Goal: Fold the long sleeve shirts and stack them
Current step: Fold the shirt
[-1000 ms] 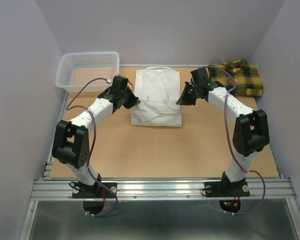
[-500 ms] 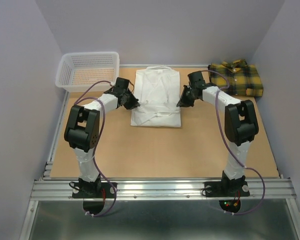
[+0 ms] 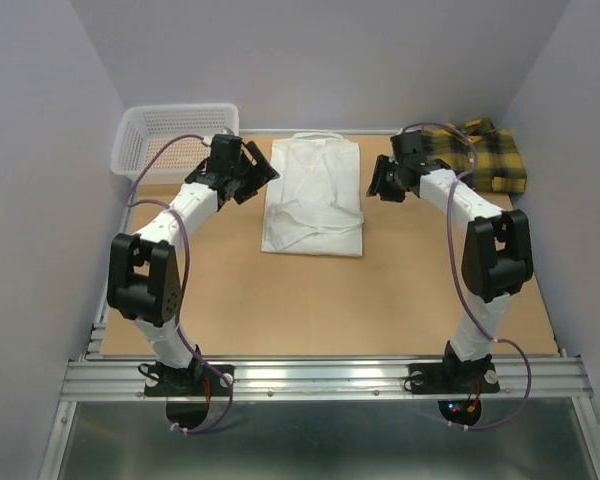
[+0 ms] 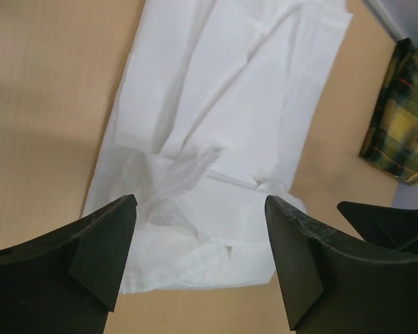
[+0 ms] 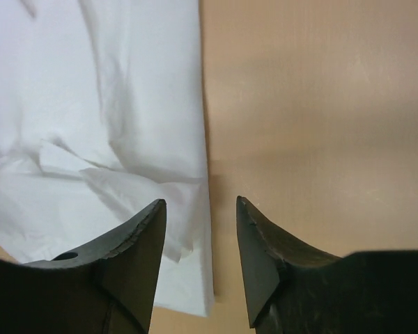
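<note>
**Item 1: white shirt [image 3: 313, 205].**
- Handling: I judge it light, soft and limp. It has no stiffness of its own, so the layers will likely slide or fall open if I pinch only the top one.
- Where to take hold: at the long side edges, pinching through all the layers, one end effector to each side. I would avoid the loose sleeve cloth crossing the front.
- Appearance: plain white with a collar at the far end. It is laid flat as a long rectangle with the sleeves folded in across the body. The near half is creased and rumpled.
- Location: far centre of the worktop [image 3: 310, 300], between the two arms.

**Item 2: plaid shirt [image 3: 480, 155].**
- Appearance: yellow and dark green, collared.
- Location: the far right corner, well apart from the white one.
- It looks folded, though I cannot tell how tidily from this angle.
- Handling: I expect the same soft handling as item 1.

**Item 3: left end effector [image 3: 263, 172].** Its fingers are spread wide and hold nothing. It hovers just beside the white shirt's left edge.

**Item 4: right end effector [image 3: 380, 185].** Its fingers are parted more narrowly and are also empty. It sits just off the right edge, above bare worktop.

**Item 5: mesh basket [image 3: 180, 108].** It is white and sits in the far left corner.
</note>
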Motion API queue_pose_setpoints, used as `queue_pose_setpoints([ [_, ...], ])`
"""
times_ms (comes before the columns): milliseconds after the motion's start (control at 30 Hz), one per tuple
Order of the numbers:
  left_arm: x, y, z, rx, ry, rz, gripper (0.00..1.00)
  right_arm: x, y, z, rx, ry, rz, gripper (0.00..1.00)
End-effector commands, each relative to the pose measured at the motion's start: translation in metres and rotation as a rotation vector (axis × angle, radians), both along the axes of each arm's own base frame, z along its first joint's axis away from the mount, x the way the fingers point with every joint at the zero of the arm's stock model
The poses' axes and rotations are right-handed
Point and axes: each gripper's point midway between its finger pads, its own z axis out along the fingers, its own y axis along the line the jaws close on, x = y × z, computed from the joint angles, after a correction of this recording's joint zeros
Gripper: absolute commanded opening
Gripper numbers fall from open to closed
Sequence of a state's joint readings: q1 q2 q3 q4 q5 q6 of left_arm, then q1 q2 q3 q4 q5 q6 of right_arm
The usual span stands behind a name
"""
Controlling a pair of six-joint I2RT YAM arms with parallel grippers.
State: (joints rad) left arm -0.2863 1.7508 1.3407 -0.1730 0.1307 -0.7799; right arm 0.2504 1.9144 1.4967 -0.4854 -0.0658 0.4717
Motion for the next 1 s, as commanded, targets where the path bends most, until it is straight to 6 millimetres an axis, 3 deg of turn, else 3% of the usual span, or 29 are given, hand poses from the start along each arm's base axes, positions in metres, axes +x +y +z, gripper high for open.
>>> queue_pose_setpoints([
  [0, -0.018, 0.019, 0.073, 0.055, -0.191, -0.004, 0.86, -0.007, 0.009, 0.068, -0.077, -0.225, 0.137, 0.49],
  [67, -0.038, 0.031, 0.071, 0.094, -0.198, 0.011, 0.86, -0.021, 0.022, 0.074, -0.093, -0.248, 0.197, 0.46],
  [167, -0.065, 0.046, 0.063, 0.139, -0.203, 0.013, 0.86, -0.048, 0.042, 0.059, -0.129, -0.231, 0.297, 0.41],
  [200, -0.070, 0.053, 0.059, 0.162, -0.204, 0.031, 0.86, -0.053, 0.043, 0.053, -0.147, -0.222, 0.307, 0.41],
  [233, -0.081, 0.058, 0.041, 0.189, -0.180, 0.024, 0.86, -0.058, 0.040, 0.044, -0.182, -0.208, 0.297, 0.41],
  [267, -0.087, 0.059, 0.050, 0.181, -0.220, 0.021, 0.86, -0.062, 0.043, 0.041, -0.179, -0.201, 0.294, 0.41],
  [400, -0.107, 0.055, 0.026, 0.159, -0.201, -0.034, 0.86, -0.064, 0.033, 0.032, -0.205, -0.193, 0.250, 0.44],
  [567, -0.095, 0.044, 0.015, 0.114, -0.185, -0.043, 0.86, -0.051, 0.021, 0.027, -0.304, -0.218, 0.260, 0.48],
  [633, -0.081, 0.037, 0.022, 0.094, -0.187, -0.045, 0.86, -0.049, 0.024, 0.026, -0.297, -0.216, 0.284, 0.49],
  [667, -0.076, 0.029, 0.011, 0.080, -0.150, -0.070, 0.86, -0.047, 0.027, 0.024, -0.283, -0.213, 0.312, 0.49],
  [800, -0.042, 0.013, 0.005, 0.069, -0.122, -0.073, 0.86, -0.042, 0.031, 0.017, -0.292, -0.207, 0.360, 0.49],
  [967, -0.016, -0.006, -0.001, 0.064, -0.103, -0.090, 0.84, -0.038, 0.035, 0.016, -0.280, -0.211, 0.369, 0.49],
])
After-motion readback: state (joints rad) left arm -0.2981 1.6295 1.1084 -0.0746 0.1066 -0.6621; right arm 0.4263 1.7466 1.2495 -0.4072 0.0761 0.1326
